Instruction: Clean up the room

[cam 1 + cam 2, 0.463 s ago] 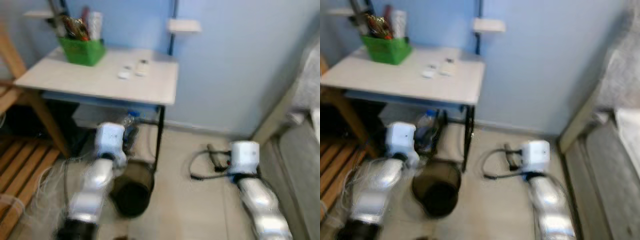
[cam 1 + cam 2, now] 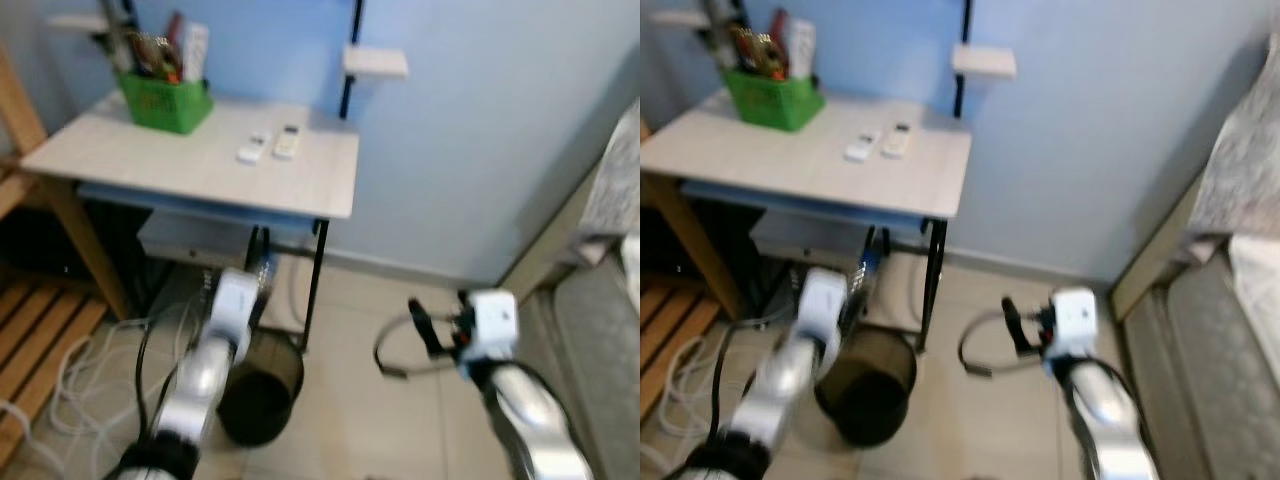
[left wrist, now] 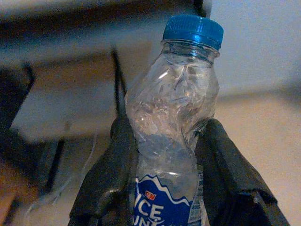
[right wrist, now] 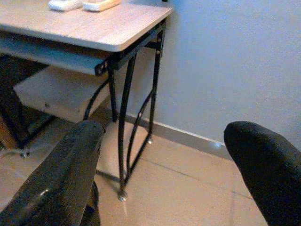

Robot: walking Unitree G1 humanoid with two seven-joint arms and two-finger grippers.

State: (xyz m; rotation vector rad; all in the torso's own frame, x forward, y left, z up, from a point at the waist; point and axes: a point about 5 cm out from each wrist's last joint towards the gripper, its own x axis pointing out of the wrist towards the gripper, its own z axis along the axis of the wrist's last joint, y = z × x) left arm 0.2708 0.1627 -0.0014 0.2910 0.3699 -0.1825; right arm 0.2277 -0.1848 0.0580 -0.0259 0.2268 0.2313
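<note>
In the left eye view, against half a second ago, the whole picture has shifted, so the head has moved; still, the left arm now reaches lower, its wrist below the edge of the surface (image 2: pixel 330 190), and the left pincer (image 2: pixel 262 272) carries the bottle (image 2: pixel 263 268) just above and behind the dark bin (image 2: pixel 258 392). Judging by this, the bottle is being brought to the bin for dropping, and the release is not yet made. The right pincer (image 2: pixel 432 330) hangs over the floor near a grey cable (image 2: pixel 385 352), well apart from the bin. In the right eye view the same layout holds: a green basket (image 2: pixel 770 103) and two small white remotes (image 2: pixel 880 145) sit on the surface. In the left wrist view the two black fingers (image 3: pixel 110 179) pinch the crumpled clear bottle by its body, blue cap upward; its blue label reads "ICE" with part of a second word beneath, too cut off to read. In the right wrist view the fingers (image 4: pixel 56 183) stand spread wide with nothing between them.
</note>
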